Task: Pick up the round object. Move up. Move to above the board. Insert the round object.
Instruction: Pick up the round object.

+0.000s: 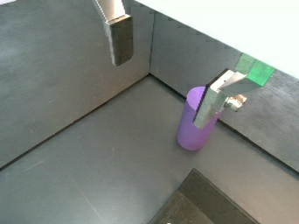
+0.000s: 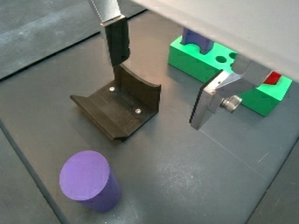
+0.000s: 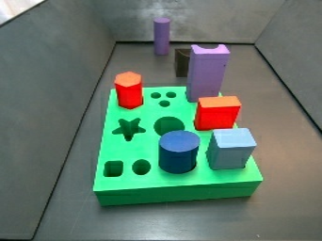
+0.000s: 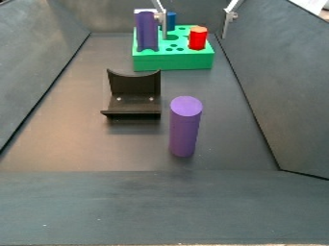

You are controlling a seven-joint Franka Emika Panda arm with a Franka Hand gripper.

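The round object (image 4: pixel 187 125), a tall lavender peg, stands upright on the dark floor, in front of the fixture (image 4: pixel 133 93). It also shows in both wrist views (image 1: pixel 194 124) (image 2: pixel 90 179) and far back in a side view (image 3: pixel 163 36). The green board (image 3: pixel 136 151) carries several blocks and shows in the other side view (image 4: pixel 174 56). My gripper (image 2: pixel 158 92) is open and empty, high above the floor. Its fingers (image 4: pixel 168 16) show at the frame's upper edge. One finger (image 1: pixel 211 103) overlaps the peg in a wrist view, but the peg is not between the jaws.
On the board stand a purple notched block (image 3: pixel 208 71), a red hexagon (image 3: pixel 127 89), a red cube (image 3: pixel 217 113), a dark blue cylinder (image 3: pixel 179 151) and a light blue cube (image 3: pixel 233 148). Grey walls (image 4: pixel 52 58) close in the floor on both sides.
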